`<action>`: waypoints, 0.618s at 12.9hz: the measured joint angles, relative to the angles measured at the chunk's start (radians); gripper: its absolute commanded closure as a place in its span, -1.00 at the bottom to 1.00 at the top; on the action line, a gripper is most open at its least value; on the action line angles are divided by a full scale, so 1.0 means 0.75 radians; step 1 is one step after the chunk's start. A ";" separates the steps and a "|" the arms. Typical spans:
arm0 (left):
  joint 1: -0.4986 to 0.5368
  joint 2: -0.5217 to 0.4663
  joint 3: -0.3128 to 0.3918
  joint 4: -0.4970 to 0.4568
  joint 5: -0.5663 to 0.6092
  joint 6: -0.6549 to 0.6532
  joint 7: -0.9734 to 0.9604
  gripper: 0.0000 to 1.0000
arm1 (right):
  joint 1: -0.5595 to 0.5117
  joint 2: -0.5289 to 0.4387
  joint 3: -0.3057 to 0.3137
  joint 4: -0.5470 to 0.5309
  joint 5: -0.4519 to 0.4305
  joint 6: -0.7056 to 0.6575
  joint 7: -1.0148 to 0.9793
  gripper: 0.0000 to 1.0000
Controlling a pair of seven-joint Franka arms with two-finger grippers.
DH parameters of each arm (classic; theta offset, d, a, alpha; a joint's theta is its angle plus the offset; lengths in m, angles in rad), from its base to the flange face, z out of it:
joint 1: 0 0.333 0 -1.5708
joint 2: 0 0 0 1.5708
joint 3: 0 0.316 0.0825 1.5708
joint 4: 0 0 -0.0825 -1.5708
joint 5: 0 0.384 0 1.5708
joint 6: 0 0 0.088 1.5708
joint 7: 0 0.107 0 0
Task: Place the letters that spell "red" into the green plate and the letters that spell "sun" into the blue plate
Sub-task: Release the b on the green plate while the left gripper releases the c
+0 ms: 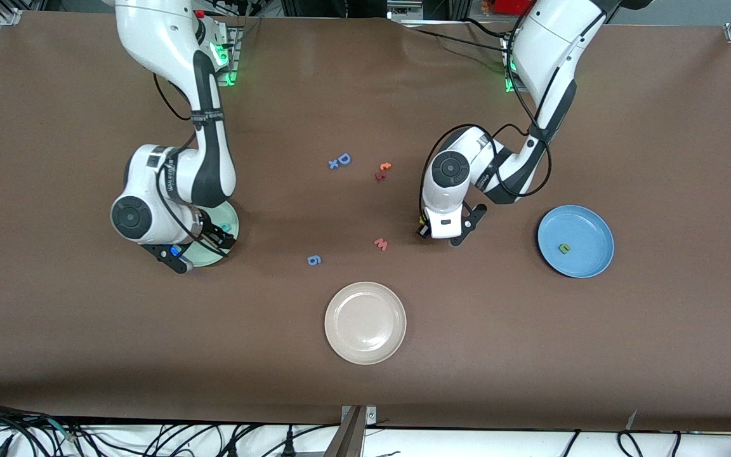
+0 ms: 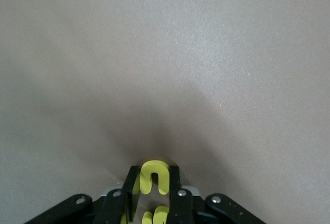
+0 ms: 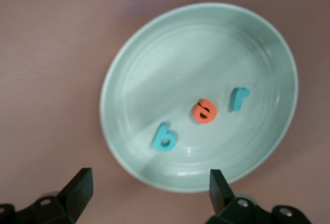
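Cream-white plate (image 1: 365, 322) lies nearest. Left gripper (image 2: 153, 195), bent low to the table, pinches a yellow letter (image 2: 153, 176). Right gripper (image 3: 149, 185) spreads wide over the green plate (image 3: 154, 53), teal b (image 3: 164, 137), orange e (image 3: 204, 111), teal r (image 3: 238, 97) between its fingers.

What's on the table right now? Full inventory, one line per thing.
green plate: 1, pale mint, at the right arm's end of the table.
teal r, orange e, teal b: 1 each, lying in the green plate.
blue plate: 1, medium blue, at the left arm's end.
green letter: 1, in the blue plate.
yellow letter: 1 between the left gripper's fingers.
cream plate: 1, off-white, nearest the front camera.
blue D, small blue piece: mid-table.
red-orange letters: 2, beside the D.
red w, blue g: 1 each, above the cream plate.
right gripper: open, over the green plate.
left gripper: shut on the yellow letter, low over the table.
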 measured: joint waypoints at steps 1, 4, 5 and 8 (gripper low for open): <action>0.028 -0.007 0.001 0.000 0.000 -0.003 0.063 0.71 | 0.001 -0.006 -0.029 0.053 0.000 -0.083 -0.002 -1.00; 0.208 -0.081 0.001 0.000 0.000 -0.093 0.402 0.69 | 0.007 -0.024 -0.127 0.231 -0.014 -0.390 -0.005 -1.00; 0.275 -0.122 0.001 0.000 0.000 -0.139 0.528 0.68 | 0.008 -0.036 -0.149 0.285 -0.032 -0.472 -0.006 -1.00; 0.478 -0.230 0.002 -0.006 -0.007 -0.251 1.051 0.65 | 0.013 -0.100 -0.158 0.407 -0.139 -0.595 -0.008 -1.00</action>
